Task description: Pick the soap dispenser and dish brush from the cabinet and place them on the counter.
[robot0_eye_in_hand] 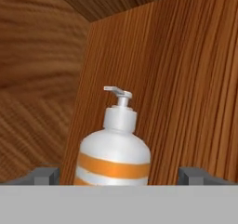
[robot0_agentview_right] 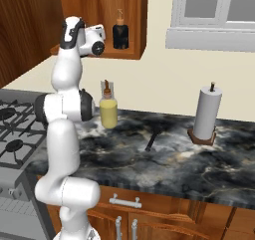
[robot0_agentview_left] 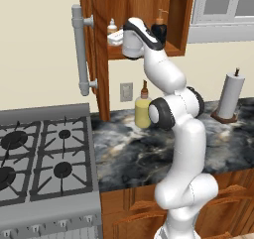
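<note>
Grey stove top [robot0_agentview_left: 44, 153] beside veined black counter [robot0_agentview_left: 134, 156], cream wall [robot0_agentview_right: 164, 84] behind.

Soap dispenser [robot0_eye_in_hand: 115, 146]: base cut off at bottom of hand view, so footing on shelf not visible. In left base view it is small, part hidden behind the arm's wrist; label unreadable. Cabinet [robot0_agentview_left: 101, 59]: top cut by frame edge in both base views; door mostly out of frame in right base view. Dark bottle [robot0_agentview_right: 120, 32] at far right of shelf: detail too small to tell. Dark item [robot0_agentview_right: 152, 140] lying on counter [robot0_agentview_right: 169, 164]: too small to identify.
</note>
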Controlling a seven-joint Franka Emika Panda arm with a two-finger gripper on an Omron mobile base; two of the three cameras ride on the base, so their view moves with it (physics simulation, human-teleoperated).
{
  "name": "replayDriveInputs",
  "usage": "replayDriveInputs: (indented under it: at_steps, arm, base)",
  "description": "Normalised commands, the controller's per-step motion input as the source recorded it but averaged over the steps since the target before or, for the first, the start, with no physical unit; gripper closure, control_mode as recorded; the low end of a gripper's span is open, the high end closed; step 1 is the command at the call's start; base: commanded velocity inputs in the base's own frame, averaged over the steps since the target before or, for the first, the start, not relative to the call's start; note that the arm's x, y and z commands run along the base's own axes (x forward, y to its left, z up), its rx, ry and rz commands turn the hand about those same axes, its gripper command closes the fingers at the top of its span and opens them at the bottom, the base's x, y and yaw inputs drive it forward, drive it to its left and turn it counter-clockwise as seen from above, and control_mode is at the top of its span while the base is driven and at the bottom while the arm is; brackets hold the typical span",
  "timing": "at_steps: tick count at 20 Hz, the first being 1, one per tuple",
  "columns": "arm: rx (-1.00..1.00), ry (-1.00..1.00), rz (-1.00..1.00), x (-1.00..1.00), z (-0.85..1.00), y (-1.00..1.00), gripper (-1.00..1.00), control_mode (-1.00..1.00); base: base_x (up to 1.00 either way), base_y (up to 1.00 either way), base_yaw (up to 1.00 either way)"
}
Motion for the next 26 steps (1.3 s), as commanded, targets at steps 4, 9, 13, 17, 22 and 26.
replayDriveInputs:
  at_steps: [4,9,13,17,22,26]
  arm:
    - [0.00,0.00,0.00,0.30,0.00,0.06,-1.00,-1.00]
    - [0.00,0.00,0.00,0.28,0.00,0.02,-1.00,-1.00]
    - [0.00,0.00,0.00,0.22,0.00,0.01,1.00,-1.00]
    - [-0.01,0.00,0.00,0.12,0.00,0.00,1.00,-1.00]
    - [0.00,0.00,0.00,0.10,0.00,0.00,1.00,-1.00]
    - [-0.01,0.00,0.00,0.01,0.00,0.00,1.00,-1.00]
  base:
    - [0.00,0.00,0.00]
    - [0.00,0.00,0.00]
    - [0.00,0.00,0.00]
    - [0.00,0.00,0.00]
    - [0.00,0.00,0.00]
    - [0.00,0.00,0.00]
